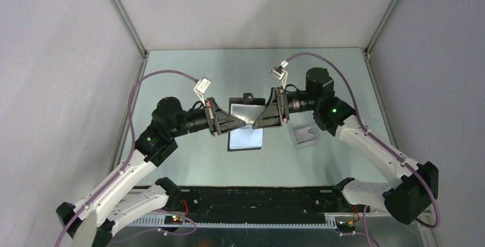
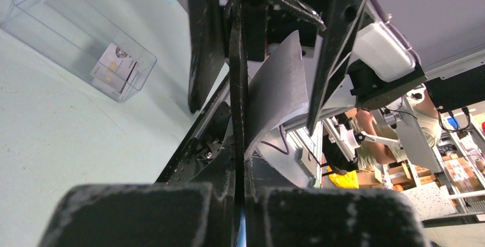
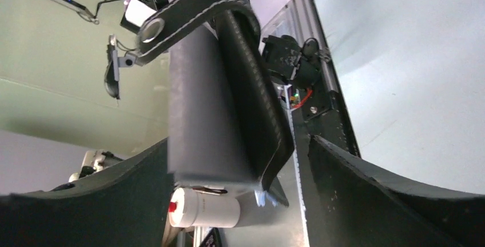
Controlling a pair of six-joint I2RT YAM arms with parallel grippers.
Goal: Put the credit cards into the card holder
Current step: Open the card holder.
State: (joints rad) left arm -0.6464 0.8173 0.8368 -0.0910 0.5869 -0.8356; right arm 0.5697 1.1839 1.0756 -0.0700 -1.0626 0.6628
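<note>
We find the card holder between the two arms over the middle of the bench, apparently lifted clear of it. The left gripper has its fingers closed on the stitched black edge. A pale grey inner pocket panel bows away from that pinch. The right gripper has its fingers spread to either side of the folded body. In the right wrist view a gap shows on one side, so we judge that it straddles the holder without clamping it. The snap tab hangs loose over the top.

The credit cards lie in the clear plastic box, to the right of the holder and apart from it.

Handling notes:
- We treat the holder as light and limp. The panels flex under their own weight, so we grip it at the stitched edge or the fold and never by the tab.
- We expect a pocket mouth to collapse unless one panel is held back.
- We treat each card as thin, stiff and slick. Lying flat, it offers no face to pinch, so we take it across its short edges.
- The box walls restrict finger entry.
</note>
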